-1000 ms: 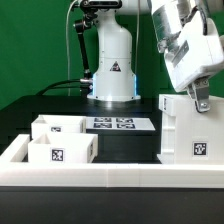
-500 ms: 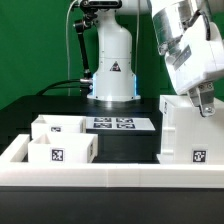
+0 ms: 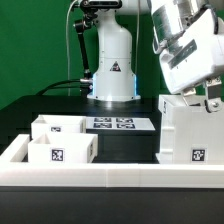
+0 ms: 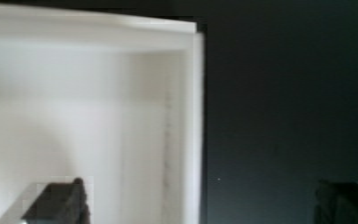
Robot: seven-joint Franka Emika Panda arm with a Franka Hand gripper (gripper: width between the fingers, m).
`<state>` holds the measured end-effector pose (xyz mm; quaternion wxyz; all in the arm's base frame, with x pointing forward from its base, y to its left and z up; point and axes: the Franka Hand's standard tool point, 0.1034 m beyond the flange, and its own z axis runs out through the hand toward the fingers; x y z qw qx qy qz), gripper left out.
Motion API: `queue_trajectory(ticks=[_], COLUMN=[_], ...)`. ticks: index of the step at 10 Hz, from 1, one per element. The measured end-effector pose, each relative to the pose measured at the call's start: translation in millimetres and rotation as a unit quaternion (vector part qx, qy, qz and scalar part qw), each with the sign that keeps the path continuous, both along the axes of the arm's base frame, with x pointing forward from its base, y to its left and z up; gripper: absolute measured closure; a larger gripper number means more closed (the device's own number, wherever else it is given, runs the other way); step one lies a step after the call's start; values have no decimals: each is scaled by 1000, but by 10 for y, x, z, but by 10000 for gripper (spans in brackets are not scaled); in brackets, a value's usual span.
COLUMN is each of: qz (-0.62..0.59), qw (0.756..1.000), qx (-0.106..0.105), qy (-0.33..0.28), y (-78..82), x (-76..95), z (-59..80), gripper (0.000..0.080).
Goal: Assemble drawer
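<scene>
The large white boxy housing [image 3: 188, 128] stands at the exterior view's right, with a square tag on its front. Two small open-topped white trays [image 3: 62, 139] sit together at the exterior view's left, each with a tag. My gripper [image 3: 212, 98] hangs just above the housing's top near its right side. In the wrist view the gripper [image 4: 202, 205] is open and empty. One dark fingertip [image 4: 59, 201] is over the white housing [image 4: 87, 120], the other is over the black table [image 4: 291, 110], and the housing's wall edge runs between them.
The marker board [image 3: 122, 123] lies flat on the black table behind the trays. A long low white rim [image 3: 100, 178] runs along the table's front. The robot's white base [image 3: 112, 60] stands at the back, with cables to its left.
My gripper has barely moved above the housing's top. The housing has moved down a little, and the trays have not moved.
</scene>
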<state>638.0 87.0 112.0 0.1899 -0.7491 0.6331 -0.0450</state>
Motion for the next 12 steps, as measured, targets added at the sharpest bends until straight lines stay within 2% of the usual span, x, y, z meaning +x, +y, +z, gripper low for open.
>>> queue_trajectory(ticks=[3,6,7,8,9,11,12], qz=[104,117,159,236,281,348,386], qw=[993,992,985,967,952,926,906], qx=[-31,-36,-49,-68,-88,-108,-126], qy=[-34,-36,-45,-61,-82,-104,-118], y=[-181,-180,-188,-250,-381,-499,-583], x=[-107,-134,-137,-155,-146,-134,-120], z=[247,250,261,333,455,639,683], gripper=[151,151,151,151,151,151,151])
